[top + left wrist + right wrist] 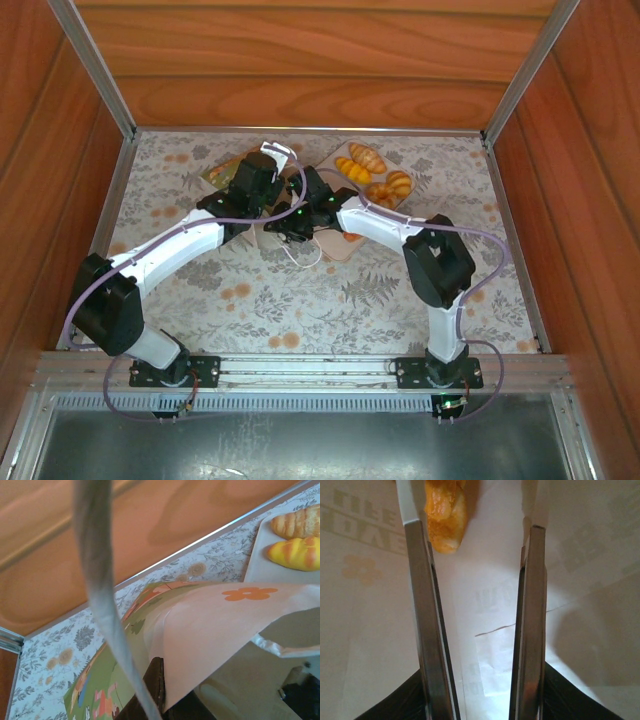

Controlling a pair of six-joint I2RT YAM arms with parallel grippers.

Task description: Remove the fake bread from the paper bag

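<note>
So, progress: partway.
Done: several fake bread (372,172) pieces lying on pink tray (260,565).
Remaining: one pastry (444,515) inside paper bag (210,625), maybe others hidden.
Left claw (160,700): pinched shut on bag edge.
Right claw (475,510): inside bag, parted, gripping nothing.

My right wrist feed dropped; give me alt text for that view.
The right gripper stands open inside the paper bag, with white paper all around. One glossy golden piece of fake bread lies near the tip of the finger on the picture's left, not gripped.
</note>
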